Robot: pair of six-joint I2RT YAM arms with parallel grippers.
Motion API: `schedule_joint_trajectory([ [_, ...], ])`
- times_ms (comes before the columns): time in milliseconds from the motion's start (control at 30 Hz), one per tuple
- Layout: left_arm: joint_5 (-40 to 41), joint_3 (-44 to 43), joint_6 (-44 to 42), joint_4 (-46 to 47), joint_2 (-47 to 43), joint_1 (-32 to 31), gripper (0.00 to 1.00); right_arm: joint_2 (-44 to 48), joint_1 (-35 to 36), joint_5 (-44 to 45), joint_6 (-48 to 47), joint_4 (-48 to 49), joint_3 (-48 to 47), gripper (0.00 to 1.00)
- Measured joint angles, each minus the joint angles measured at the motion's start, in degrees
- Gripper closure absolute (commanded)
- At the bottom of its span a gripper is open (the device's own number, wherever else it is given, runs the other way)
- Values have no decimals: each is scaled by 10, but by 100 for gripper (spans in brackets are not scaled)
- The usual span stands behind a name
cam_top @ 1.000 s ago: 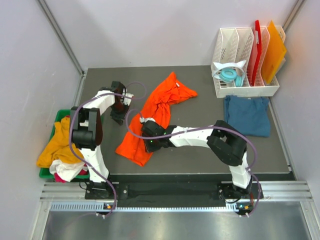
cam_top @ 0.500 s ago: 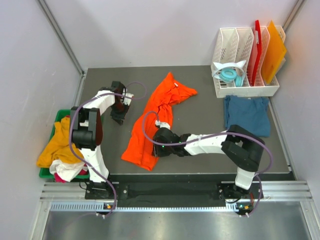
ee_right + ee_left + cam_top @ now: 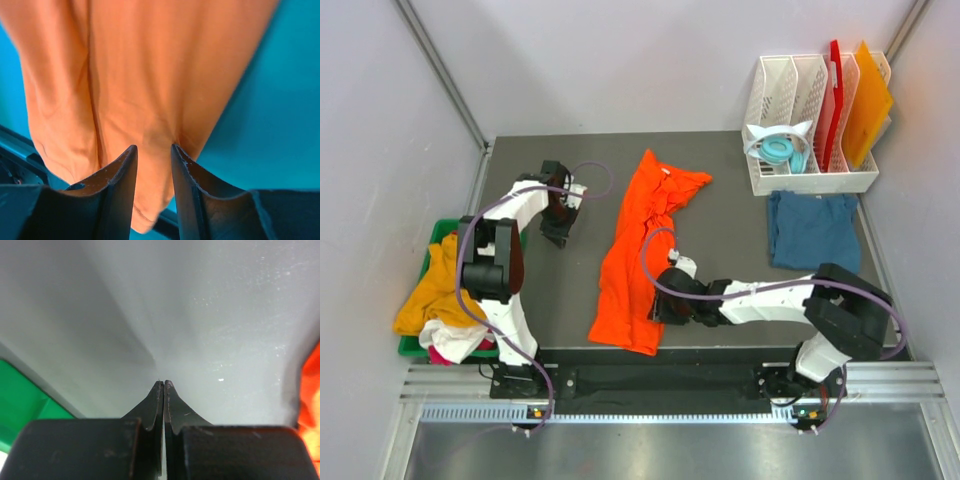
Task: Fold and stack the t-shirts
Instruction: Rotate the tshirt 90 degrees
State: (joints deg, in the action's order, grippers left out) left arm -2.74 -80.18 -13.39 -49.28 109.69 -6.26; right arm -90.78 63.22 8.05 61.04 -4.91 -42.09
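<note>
A bright orange t-shirt (image 3: pixel 638 250) lies stretched in a long strip from the table's back middle to its near edge. My right gripper (image 3: pixel 657 306) sits low over the shirt's near right edge. In the right wrist view its jaws (image 3: pixel 152 146) stand apart, with the orange cloth (image 3: pixel 135 85) lying flat under the gap and nothing pinched. My left gripper (image 3: pixel 556 234) rests on the bare mat left of the shirt, its fingers (image 3: pixel 163 383) pressed together and empty. A dark teal-blue t-shirt (image 3: pixel 811 230) lies folded at the right.
A green bin (image 3: pixel 432 246) off the table's left edge holds a yellow-orange shirt (image 3: pixel 433 291), a white one (image 3: pixel 451 340) and a bit of red. At the back right, a white rack (image 3: pixel 810 181) holds teal headphones (image 3: pixel 780 151), a red board (image 3: pixel 835 95) and an orange board (image 3: pixel 869 102).
My right arm dragged the orange shirt's lower end toward the near edge and to the right, straightening it into a strip, and its jaws widened. The left arm stayed still.
</note>
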Motion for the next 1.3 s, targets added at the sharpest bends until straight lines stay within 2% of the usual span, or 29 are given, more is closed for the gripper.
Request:
schedule_joint_trajectory([
  [333, -26, 1, 0, 0, -16, 0, 100, 106, 0, 58, 165, -177, 46, 64],
  [533, -41, 4, 0, 2, -16, 0, 99, 130, 21, 102, 209, -267, 40, 64],
  [633, -60, 4, 0, 4, -22, 0, 96, 143, 53, 151, 172, -324, 15, 63],
  [733, -103, -3, 5, 5, -34, 0, 93, 148, 45, 195, 105, -336, -57, 61],
  [833, -145, -43, 22, 10, -33, 0, 92, 130, -20, 200, 5, -303, -166, 61],
  [967, -188, -158, 51, 5, 8, -8, 93, 26, -145, 193, -121, -263, -339, 64],
  [1000, -193, -184, 56, 9, 23, -11, 93, -3, -162, 190, -146, -258, -371, 67],
  [1067, -198, -249, 64, 4, 70, -21, 95, -80, -200, 182, -204, -264, -455, 78],
  [1133, -195, -296, 67, 2, 118, -39, 95, -158, -225, 172, -257, -283, -531, 94],
  [1200, -190, -317, 69, 1, 154, -60, 95, -219, -239, 166, -295, -306, -587, 100],
  [1300, -185, -319, 71, 1, 183, -96, 95, -266, -254, 152, -332, -329, -610, 100],
])
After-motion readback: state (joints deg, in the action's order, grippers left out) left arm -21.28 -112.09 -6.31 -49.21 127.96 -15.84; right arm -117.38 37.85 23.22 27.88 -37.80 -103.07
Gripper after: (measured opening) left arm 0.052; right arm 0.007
